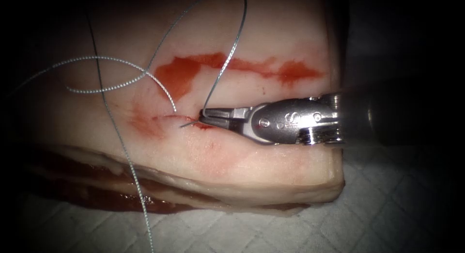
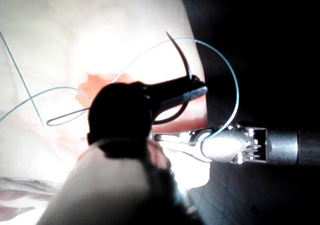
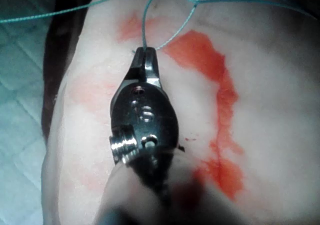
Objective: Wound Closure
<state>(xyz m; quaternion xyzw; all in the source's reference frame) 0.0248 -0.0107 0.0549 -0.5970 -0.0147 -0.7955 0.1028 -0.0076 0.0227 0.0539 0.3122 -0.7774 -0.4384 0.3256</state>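
In the left wrist view my left tool point(image 2: 197, 87) is a dark shape with its jaws shut on the curved needle point(image 2: 179, 55) around the middle of its curve. The needle stands clear of the tissue with its point up. The thread point(image 2: 235, 85) arcs from it to my right tool point(image 2: 162, 136). In the endoscope view my right tool point(image 1: 206, 116) lies low at the right end of the cut point(image 1: 167, 119). Its jaws are shut on the thread point(image 1: 227, 54), which rises from them. A short dark strand point(image 1: 189, 123) sticks out past the jaw tips. The right wrist view shows the same grip on the thread point(image 3: 144, 30) by the right tool point(image 3: 145, 55).
A second run of thread leaves the tissue point(image 1: 271, 161) left of the jaws, loops leftward point(image 1: 97, 73) and trails over the front edge point(image 1: 135, 185). Red fluid point(image 1: 184, 71) pools behind the cut. White cloth point(image 1: 378, 209) lies under the tissue, whose right edge is close by.
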